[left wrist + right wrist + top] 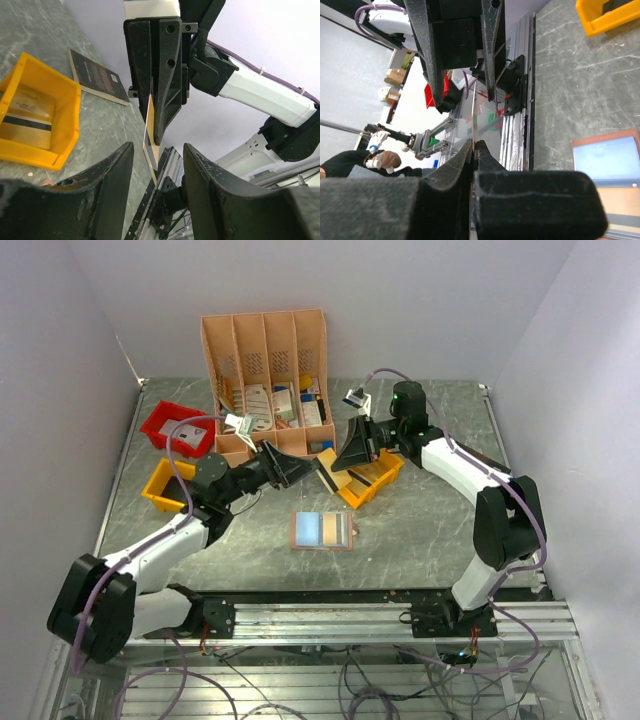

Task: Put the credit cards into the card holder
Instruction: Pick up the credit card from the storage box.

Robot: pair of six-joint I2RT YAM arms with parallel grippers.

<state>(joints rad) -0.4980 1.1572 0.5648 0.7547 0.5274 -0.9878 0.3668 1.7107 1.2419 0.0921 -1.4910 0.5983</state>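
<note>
**Sam:** Credit card, who has it?

**Mia:** The right gripper pinches the credit card tight. It stands on its edge, up off the table.

**Sam:** And the left gripper?

**Mia:** Its fingers are about half open, one on each side of the card. They don't seem to touch it.

**Sam:** Where is the card holder?

**Mia:** It lies open and flat on the table, near the two grippers, at 6 o'clock from them.

**Sam:** Count things for me.

**Mia:** One card is held, and there is one card holder. There are two yellow bins. One is at 9 o'clock from the holder, and the other is at 1 o'clock. That one has more cards in it, but I can't count them. One black book lies just beside it. There is one red bin at 10 o'clock and one peach organiser at 12 o'clock.
</note>
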